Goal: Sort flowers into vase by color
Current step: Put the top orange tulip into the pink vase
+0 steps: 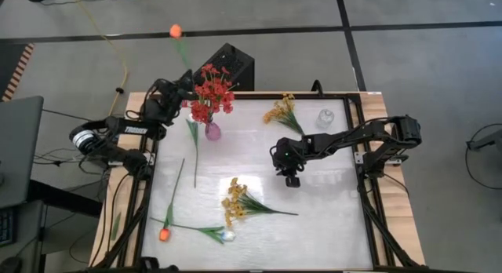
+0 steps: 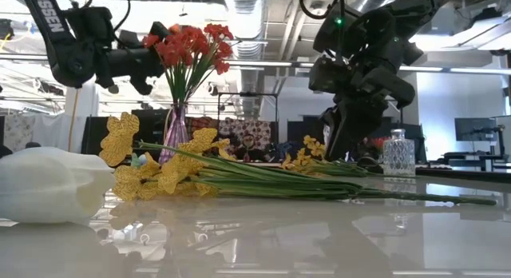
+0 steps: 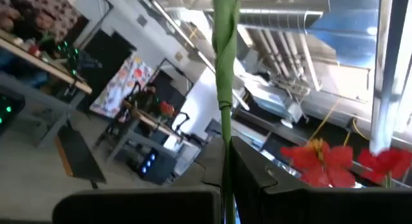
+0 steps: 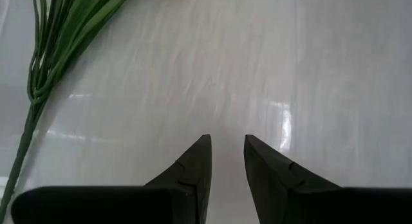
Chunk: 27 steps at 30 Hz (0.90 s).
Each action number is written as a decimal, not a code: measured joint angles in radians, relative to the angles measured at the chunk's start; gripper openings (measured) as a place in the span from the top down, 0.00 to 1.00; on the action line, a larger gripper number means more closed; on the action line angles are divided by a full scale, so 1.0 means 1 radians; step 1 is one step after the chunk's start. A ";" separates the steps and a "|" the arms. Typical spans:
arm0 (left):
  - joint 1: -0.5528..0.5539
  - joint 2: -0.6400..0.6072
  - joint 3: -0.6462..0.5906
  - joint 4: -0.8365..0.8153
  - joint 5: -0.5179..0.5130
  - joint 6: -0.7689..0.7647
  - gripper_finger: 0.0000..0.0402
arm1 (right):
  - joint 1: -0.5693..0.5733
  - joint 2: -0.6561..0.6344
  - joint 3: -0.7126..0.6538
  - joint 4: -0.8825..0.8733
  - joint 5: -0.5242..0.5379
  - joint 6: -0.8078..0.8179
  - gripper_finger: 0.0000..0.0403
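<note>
White and glossy, the table point(image 1: 329, 218) carries loose flowers while we work from both sides. Our left gripper point(image 1: 185, 88) is raised at the far left corner, its fingers point(image 3: 257, 179) closed on the green stem of an orange tulip point(image 1: 176, 30), whose head points out past the table's far edge. Just beside it stands a pink vase point(image 1: 212, 131) already holding the red blossoms point(image 1: 212, 89). We judge the step in hand to be carrying this tulip to a vase; the next move calls for turning the stem down over a mouth, and which vase suits orange we cannot tell. A clear glass vase point(image 1: 325, 118) stands empty-looking near the far right. Our right gripper point(image 1: 291, 176) hovers low over bare table at centre, fingers point(image 4: 196, 163) slightly parted, holding nothing. Yellow sprays point(image 1: 281, 110), a second yellow bunch point(image 1: 234, 201), another orange tulip point(image 1: 165, 234) and a white tulip point(image 1: 228, 235) lie unsorted.
</note>
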 joint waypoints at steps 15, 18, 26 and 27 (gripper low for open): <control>-0.134 -0.053 -0.001 -0.002 0.122 0.082 1.00 | -0.001 0.000 0.000 -0.025 0.000 0.001 0.71; -0.151 -0.052 -0.020 -0.001 0.108 0.093 1.00 | 0.000 0.000 0.000 -0.025 0.000 0.003 0.71; -0.151 -0.052 -0.135 0.001 -0.065 0.078 1.00 | 0.006 0.000 0.000 0.006 0.005 0.025 0.71; -0.151 -0.054 -0.147 0.001 -0.071 0.074 1.00 | 0.005 0.001 0.000 0.034 0.006 0.026 0.71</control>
